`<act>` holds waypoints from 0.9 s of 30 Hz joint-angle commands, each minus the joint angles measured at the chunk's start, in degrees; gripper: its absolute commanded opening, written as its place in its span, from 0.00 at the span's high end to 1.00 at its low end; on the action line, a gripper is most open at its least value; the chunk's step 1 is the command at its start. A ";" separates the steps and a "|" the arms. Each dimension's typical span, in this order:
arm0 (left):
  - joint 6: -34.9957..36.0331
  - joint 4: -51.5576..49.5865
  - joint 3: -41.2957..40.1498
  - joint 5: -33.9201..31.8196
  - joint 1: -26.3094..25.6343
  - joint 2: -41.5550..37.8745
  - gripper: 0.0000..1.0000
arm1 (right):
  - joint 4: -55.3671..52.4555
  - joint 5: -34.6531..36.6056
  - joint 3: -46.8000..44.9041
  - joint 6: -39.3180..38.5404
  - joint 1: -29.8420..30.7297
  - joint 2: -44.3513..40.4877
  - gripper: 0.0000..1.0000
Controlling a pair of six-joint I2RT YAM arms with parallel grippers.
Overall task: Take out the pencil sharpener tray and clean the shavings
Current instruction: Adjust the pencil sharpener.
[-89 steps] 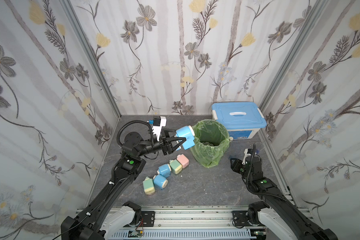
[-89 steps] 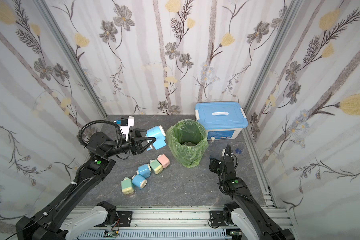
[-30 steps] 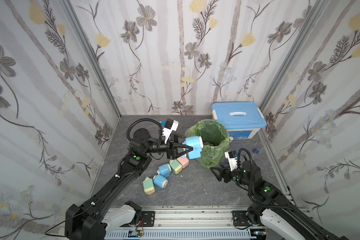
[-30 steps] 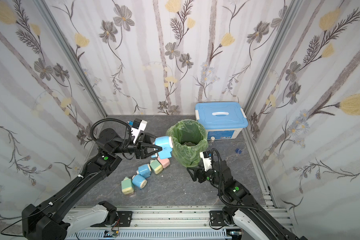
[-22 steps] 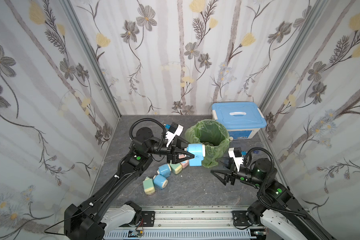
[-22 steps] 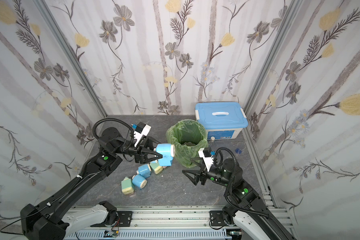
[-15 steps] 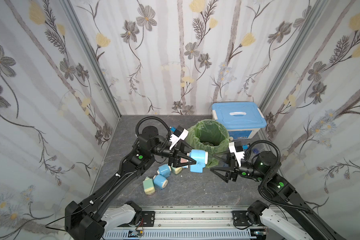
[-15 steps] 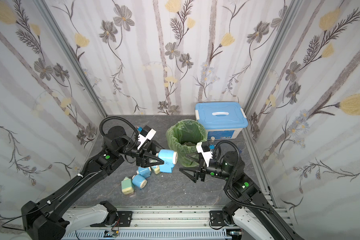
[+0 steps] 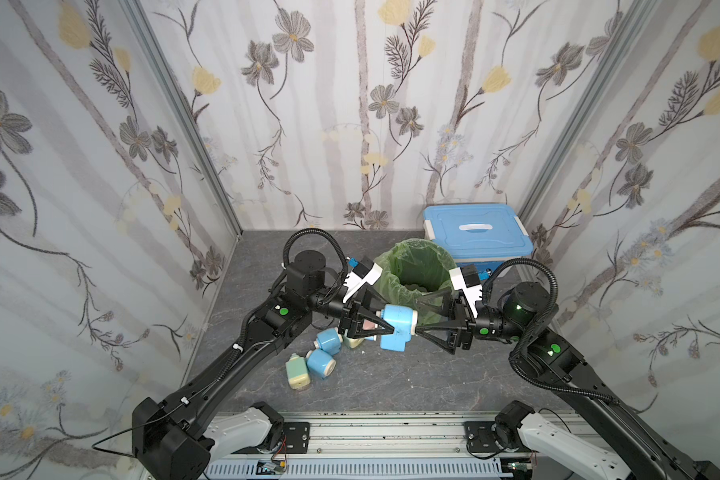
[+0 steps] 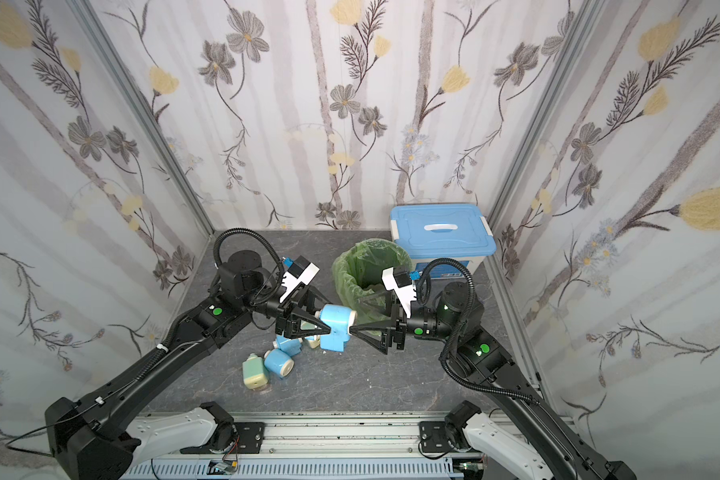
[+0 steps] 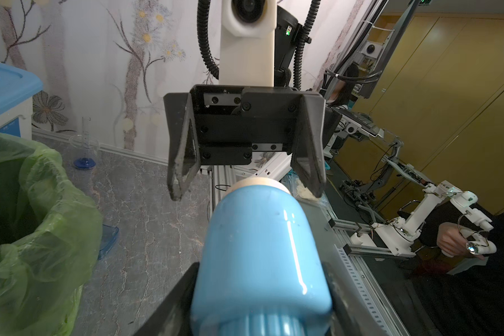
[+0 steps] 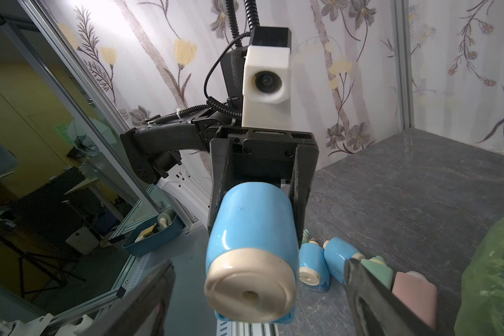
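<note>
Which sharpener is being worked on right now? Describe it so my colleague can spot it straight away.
Find the green-lined bin towards the back of the grey table. Just in front of it, the left gripper is shut on a blue sharpener with a cream end cap. Unlike the other sharpeners, which lie on the table, it is held up in the air.

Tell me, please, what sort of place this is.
Probably a robotics lab test booth: flowered wallpaper panels on aluminium posts enclose a grey tabletop, and more robot rigs stand outside.
</note>
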 commanded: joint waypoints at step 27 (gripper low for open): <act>5.24 -4.67 2.46 0.10 -0.60 0.69 0.60 | -24.83 -7.04 15.33 -17.39 2.19 12.68 0.43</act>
